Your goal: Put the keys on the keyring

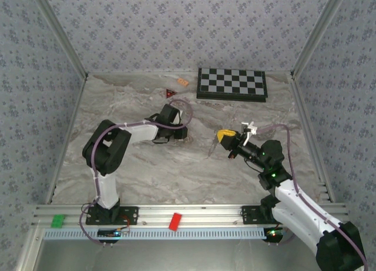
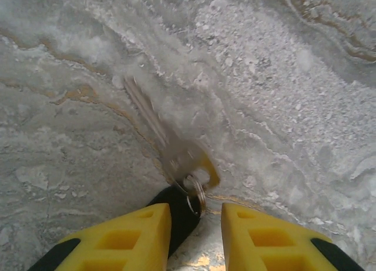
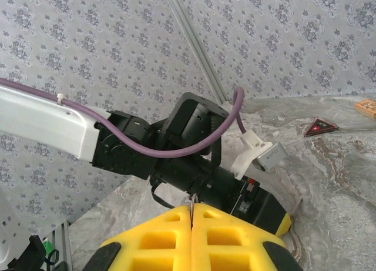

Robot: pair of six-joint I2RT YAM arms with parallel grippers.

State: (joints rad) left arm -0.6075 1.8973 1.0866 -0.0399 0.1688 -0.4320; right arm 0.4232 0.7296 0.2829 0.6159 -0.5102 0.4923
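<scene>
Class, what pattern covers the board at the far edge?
Black-and-white checks on the board; top external view.

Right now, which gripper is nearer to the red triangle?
Left. The left gripper sits on the near side of the red triangle; the right gripper is farther, off to the right.

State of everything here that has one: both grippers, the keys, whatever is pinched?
left gripper: jaws apart, grip unclear.
right gripper: shut on thin metal loop.
keys: black head between left jaws, small ring attached, blade blurred.
thin metal loop: pinched, edge poking out.
chessboard: flat on table, far side.
</scene>
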